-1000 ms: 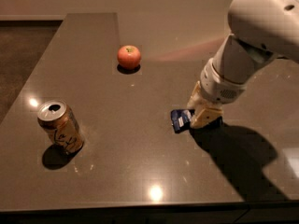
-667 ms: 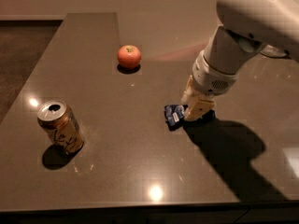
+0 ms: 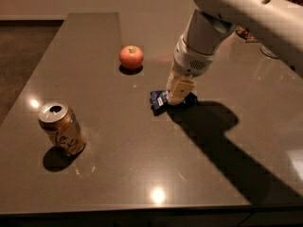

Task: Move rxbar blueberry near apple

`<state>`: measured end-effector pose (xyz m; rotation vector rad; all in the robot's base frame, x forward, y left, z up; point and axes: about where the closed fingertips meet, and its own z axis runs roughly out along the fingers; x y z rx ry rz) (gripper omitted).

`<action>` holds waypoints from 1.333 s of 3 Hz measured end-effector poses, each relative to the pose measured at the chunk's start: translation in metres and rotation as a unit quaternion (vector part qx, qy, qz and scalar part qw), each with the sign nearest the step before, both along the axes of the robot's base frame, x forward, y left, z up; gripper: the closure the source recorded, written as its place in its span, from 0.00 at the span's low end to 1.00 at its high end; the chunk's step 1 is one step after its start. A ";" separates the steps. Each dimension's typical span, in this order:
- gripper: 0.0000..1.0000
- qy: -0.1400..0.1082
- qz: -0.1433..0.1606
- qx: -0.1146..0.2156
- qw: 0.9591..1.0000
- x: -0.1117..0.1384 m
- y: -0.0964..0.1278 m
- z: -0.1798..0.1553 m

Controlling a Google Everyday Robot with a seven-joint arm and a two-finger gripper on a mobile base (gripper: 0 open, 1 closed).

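The rxbar blueberry (image 3: 159, 100) is a small dark blue wrapped bar just above the grey table, right of centre. My gripper (image 3: 179, 93) is shut on the rxbar blueberry and covers its middle. The apple (image 3: 131, 57) is round and reddish-orange and sits on the table up and to the left of the bar, about a bar's length or two away. My white arm (image 3: 222, 18) reaches down from the top right.
A gold drink can (image 3: 60, 128) stands at the left front of the table (image 3: 142, 174). The table's front edge runs along the bottom, its left edge slants up past the can. Dim objects sit at the far right edge (image 3: 265, 51).
My gripper has carried the rxbar blueberry to the left, toward the apple. The apple and the can have not moved.
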<state>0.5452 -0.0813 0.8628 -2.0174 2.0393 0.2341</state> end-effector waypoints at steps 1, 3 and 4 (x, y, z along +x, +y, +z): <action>1.00 -0.001 -0.007 0.013 1.000 0.028 0.014 0.000; 1.00 -0.005 -0.031 0.023 0.999 0.071 0.029 -0.005; 0.87 -0.011 -0.051 0.022 0.998 0.089 0.029 -0.005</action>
